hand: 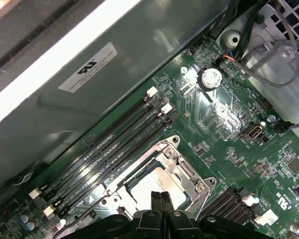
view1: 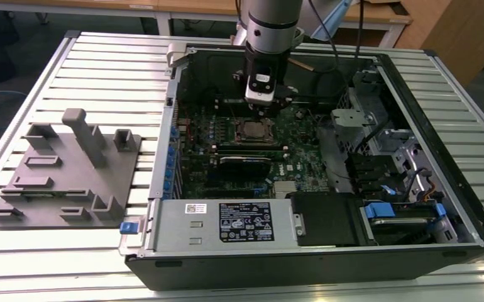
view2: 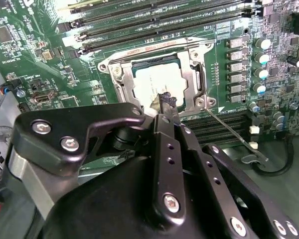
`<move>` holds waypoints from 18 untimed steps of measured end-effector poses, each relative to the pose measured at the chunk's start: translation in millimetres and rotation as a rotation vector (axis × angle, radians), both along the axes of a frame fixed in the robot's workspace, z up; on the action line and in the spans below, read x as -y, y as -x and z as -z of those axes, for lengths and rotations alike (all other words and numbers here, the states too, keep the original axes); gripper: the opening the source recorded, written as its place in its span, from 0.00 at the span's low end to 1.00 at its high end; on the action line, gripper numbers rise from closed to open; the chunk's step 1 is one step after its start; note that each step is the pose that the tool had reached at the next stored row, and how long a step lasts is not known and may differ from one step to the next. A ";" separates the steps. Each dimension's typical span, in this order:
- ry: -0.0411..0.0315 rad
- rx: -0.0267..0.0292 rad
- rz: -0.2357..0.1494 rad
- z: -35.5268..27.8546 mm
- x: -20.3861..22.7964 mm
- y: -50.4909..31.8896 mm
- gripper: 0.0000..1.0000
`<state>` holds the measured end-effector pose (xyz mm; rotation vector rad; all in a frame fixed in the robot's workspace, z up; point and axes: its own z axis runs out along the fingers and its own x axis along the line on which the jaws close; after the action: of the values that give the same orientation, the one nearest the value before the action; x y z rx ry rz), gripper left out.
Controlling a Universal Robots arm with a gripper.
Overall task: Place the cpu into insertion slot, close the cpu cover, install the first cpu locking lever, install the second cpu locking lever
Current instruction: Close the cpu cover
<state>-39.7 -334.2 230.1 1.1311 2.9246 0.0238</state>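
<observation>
Clenched with nothing between its tips, the pincer (view2: pixel 167 99) hangs over one edge of the cover (view2: pixel 193 74), which lies flat around the chip (view2: pixel 157 79). The chip sits inside the socket (view1: pixel 236 131) on the green board (view1: pixel 297 141). A thin lever (view2: pixel 229 128) angles away from the socket's corner, seemingly unlatched. Board and grey power box (view1: pixel 217 223) both sit within the open computer case (view1: pixel 443 207), which rests on a slatted table (view1: pixel 99 63)
</observation>
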 end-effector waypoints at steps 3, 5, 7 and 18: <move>-0.0001 0.0000 -0.007 0.0 0.0 0.0 0.10; 0.0000 0.0000 -0.028 0.0 0.0 0.0 0.10; 0.0000 0.0000 -0.057 0.0 0.0 0.0 0.10; 0.0000 0.0000 -0.095 0.1 0.0 0.0 0.10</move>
<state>-39.7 -334.2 230.1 0.9910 2.9757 0.0242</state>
